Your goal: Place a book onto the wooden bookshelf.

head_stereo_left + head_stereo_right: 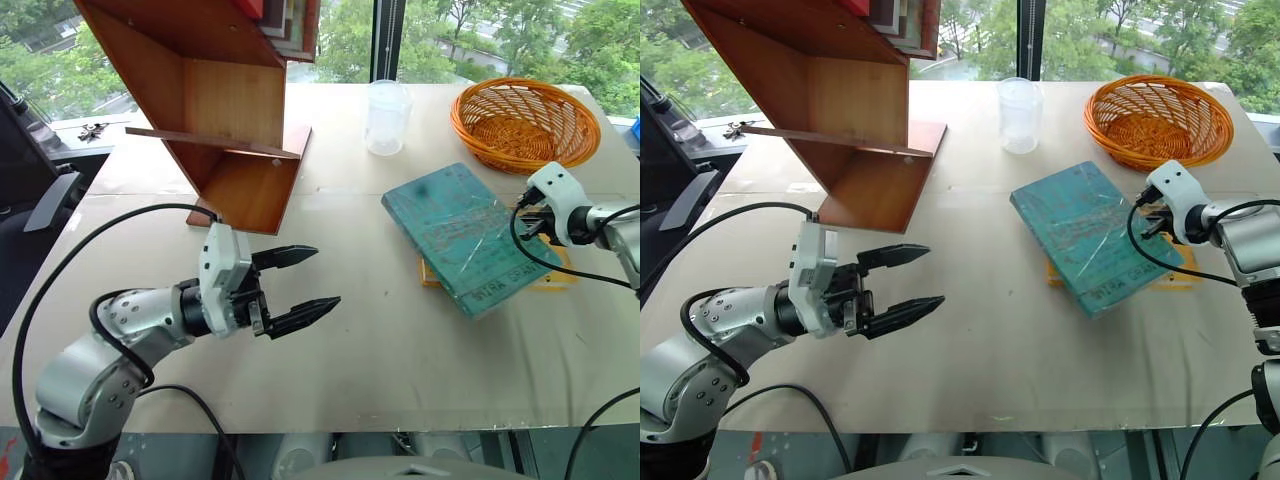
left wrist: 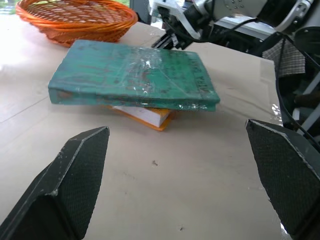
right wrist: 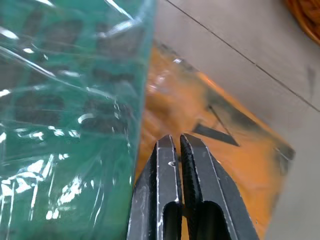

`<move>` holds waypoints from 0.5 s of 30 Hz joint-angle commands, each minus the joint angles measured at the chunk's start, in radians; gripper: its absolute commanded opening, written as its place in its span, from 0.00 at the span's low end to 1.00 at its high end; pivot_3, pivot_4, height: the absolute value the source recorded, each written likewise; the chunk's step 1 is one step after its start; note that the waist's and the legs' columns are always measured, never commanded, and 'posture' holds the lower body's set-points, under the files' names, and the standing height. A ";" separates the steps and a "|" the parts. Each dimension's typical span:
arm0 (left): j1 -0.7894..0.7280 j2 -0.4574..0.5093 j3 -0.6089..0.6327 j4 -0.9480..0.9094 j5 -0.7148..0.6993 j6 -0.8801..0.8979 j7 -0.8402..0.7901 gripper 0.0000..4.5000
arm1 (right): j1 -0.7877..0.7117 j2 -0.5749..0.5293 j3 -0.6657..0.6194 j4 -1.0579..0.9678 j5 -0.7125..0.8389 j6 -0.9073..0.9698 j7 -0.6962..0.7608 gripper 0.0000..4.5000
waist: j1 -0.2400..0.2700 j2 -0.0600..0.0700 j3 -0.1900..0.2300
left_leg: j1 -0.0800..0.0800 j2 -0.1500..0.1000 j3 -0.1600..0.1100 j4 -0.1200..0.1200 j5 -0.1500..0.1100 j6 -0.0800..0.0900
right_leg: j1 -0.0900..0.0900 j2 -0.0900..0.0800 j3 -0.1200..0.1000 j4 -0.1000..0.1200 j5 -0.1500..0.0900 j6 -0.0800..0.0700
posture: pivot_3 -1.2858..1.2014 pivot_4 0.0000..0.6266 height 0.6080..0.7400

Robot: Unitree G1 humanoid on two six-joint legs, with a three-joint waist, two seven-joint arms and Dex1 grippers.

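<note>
The glossy plastic-wrapped teal-green book (image 1: pixel 468 237) hides most of the thinner yellow-orange book (image 2: pixel 145 114) beneath it, leaving bare only a corner and edge. The tilted reddish-brown wooden bookshelf (image 1: pixel 215 110) is cut off by the upper edge of the head views, so the books in its upper part (image 1: pixel 290 25) cannot be read.

- Book (image 1: pixel 467 236): large, flat, teal-green, glossy plastic wrap catching glare; dark lettering along the near edge. Lies cover-up on the table, right of centre, turned at an angle. It rests partly on a thinner yellow-orange book, so it sits slightly raised rather than flush.
- Bookshelf (image 1: pixel 215 95): reddish-brown wood, tilted, standing at the far left of the table. Open compartments face forward; a thin middle board juts out past the side panel. Some books sit in the upper part. Well apart from the book.
</note>
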State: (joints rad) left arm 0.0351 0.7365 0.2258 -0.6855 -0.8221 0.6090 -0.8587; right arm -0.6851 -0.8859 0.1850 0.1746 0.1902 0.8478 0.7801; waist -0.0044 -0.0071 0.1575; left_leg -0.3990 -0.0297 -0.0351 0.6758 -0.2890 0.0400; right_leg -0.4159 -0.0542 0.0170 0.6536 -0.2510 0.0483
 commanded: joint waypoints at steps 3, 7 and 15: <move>0.037 0.006 0.015 -0.019 0.022 -0.051 -0.011 1.00 | -0.011 0.052 -0.026 -0.121 0.018 0.048 0.004 0.01 | -0.007 0.000 0.000 | 0.002 0.000 0.000 0.000 0.000 0.000 | 0.000 0.000 0.001 0.004 0.000 0.000 | 0.52 0.24 1.00; 0.033 0.003 -0.007 0.011 0.051 -0.051 0.006 1.00 | 0.036 0.051 -0.055 -0.192 0.011 0.028 -0.015 0.01 | -0.005 0.000 0.000 | 0.002 0.000 0.000 0.000 0.000 0.000 | 0.000 0.000 0.000 0.005 0.000 0.000 | 0.52 0.24 1.00; -0.138 -0.019 -0.074 0.121 -0.077 0.232 0.184 1.00 | 0.469 -0.026 -0.515 -0.399 0.184 -0.311 0.173 0.26 | 0.040 0.000 0.000 | 0.000 -0.001 -0.002 0.002 0.000 0.000 | 0.001 -0.001 -0.002 0.003 0.000 0.000 | 0.52 0.24 1.00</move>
State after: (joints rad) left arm -0.0753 0.7207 0.1496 -0.5809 -0.8294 0.7640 -0.7099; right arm -0.2632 -0.9116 -0.1832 -0.1343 0.2963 0.5864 0.8870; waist 0.0357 -0.0069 0.1574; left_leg -0.3990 -0.0306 -0.0378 0.6778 -0.2891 0.0401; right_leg -0.4150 -0.0547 0.0150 0.6566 -0.2509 0.0486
